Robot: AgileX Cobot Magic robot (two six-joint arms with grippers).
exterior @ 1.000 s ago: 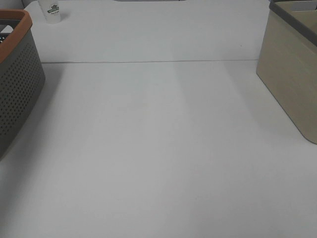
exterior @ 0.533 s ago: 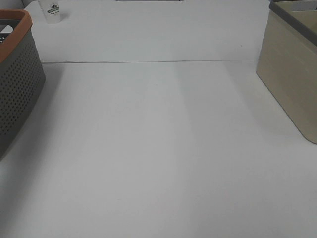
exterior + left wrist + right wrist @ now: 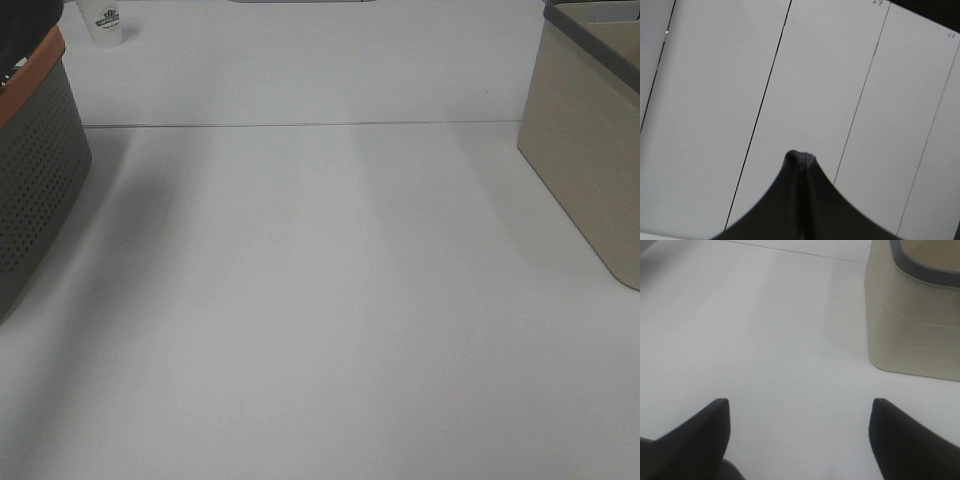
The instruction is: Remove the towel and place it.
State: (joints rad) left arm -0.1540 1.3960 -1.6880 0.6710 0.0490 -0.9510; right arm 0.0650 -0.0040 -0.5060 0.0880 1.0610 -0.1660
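In the left wrist view my left gripper (image 3: 800,158) is shut, its dark fingers meeting in a point against white panels with thin black lines. A bit of grey ribbed texture sits at the tip; I cannot tell whether it is cloth. A dark shape (image 3: 26,20) shows over the rim of the grey basket (image 3: 35,170) at the far left of the exterior view; whether it is the towel or my left arm is unclear. My right gripper (image 3: 800,404) stands open well above the white table, nothing between its fingers.
A beige bin (image 3: 590,150) with a grey rim stands at the right edge, also close ahead of the right gripper (image 3: 912,325). A small white cup (image 3: 105,20) stands at the back left. A seam line (image 3: 300,125) crosses the white table.
The dark shape has come into the exterior view over the basket's rim, and the shadow beside the basket has spread across the table. The right side is unchanged.
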